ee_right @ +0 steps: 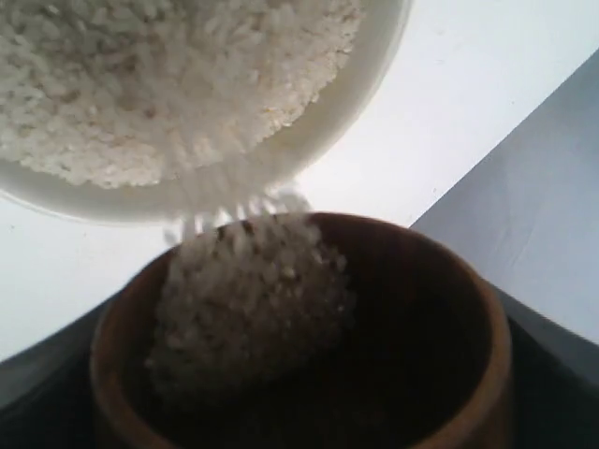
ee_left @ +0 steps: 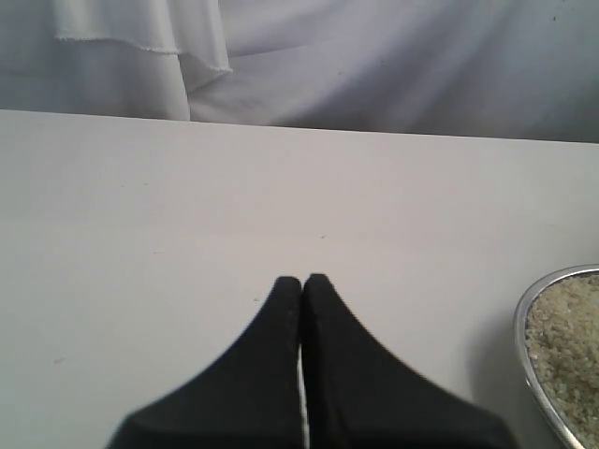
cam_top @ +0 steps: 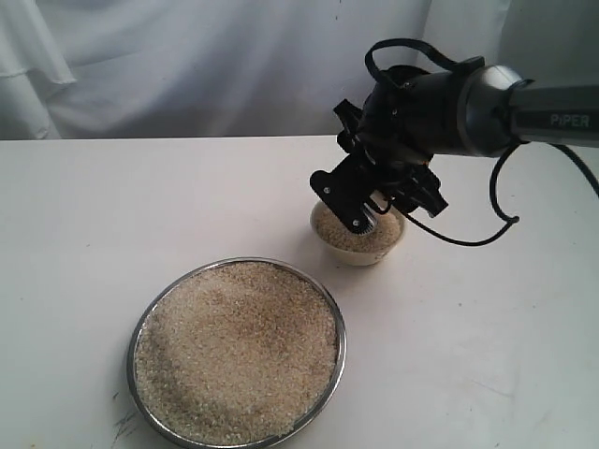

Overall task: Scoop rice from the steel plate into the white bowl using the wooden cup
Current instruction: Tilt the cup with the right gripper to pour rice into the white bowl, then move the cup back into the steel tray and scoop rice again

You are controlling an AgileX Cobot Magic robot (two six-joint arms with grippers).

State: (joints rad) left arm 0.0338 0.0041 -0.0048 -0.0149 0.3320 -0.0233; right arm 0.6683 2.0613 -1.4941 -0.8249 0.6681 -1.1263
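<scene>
In the foreground, your steel plate [cam_top: 134, 348] lay heaped with rice [cam_top: 239, 360]. Your left gripper [ee_left: 301, 282] hung near its rim, jaws pressed together and empty. Beyond it, the white bowl [cam_top: 363, 254] sat nearly full. Your right gripper [cam_top: 379, 206] pinched the wooden cup [ee_right: 468, 365], mouth tipped directly over the bowl, grains spilling down. The plate lay forward of the cup.

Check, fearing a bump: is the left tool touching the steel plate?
Apart: left wrist view shows bare table between the left tool and the steel plate.
</scene>
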